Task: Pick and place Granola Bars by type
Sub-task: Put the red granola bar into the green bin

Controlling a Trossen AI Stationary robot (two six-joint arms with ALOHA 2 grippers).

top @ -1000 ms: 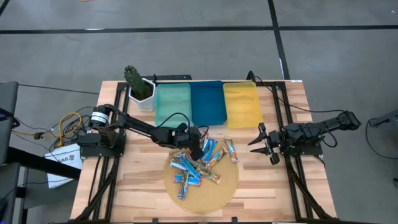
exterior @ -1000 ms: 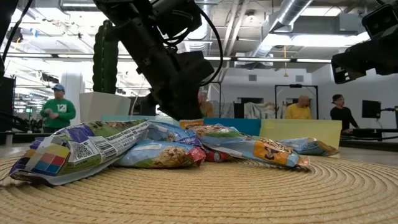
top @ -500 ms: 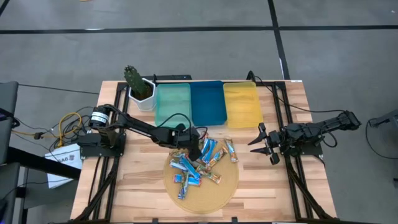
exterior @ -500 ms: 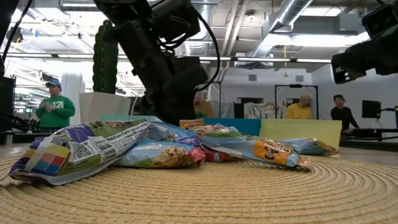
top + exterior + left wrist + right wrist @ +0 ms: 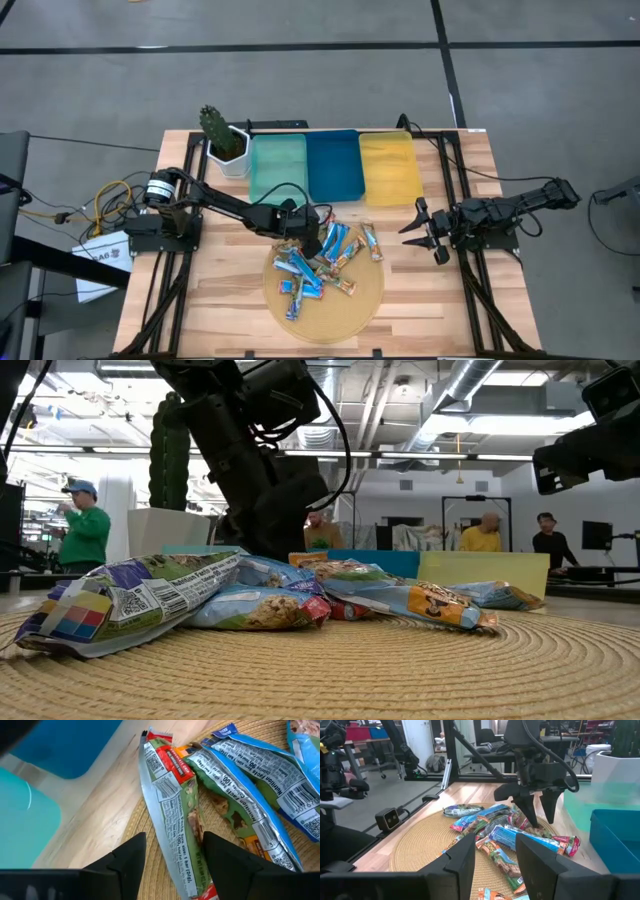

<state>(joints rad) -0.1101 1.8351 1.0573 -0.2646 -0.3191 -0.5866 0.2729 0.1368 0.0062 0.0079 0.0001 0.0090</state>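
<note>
Left gripper (image 5: pixel 172 851) low over far-left edge of round woven mat (image 5: pixel 360 300), fingers apart, straddling red-silver bar (image 5: pixel 175 815), not closed on it. Bars (image 5: pixel 322 262) heaped on mat, near side of teal (image 5: pixel 277 168), blue (image 5: pixel 334 165), yellow (image 5: pixel 390 168) trays. Right gripper (image 5: pixel 428 232) parked right of mat, fingers spread, empty.

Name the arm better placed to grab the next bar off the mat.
Left. Its tool is open astride a red-and-silver bar on the woven mat; the right tool waits open off the mat.
</note>
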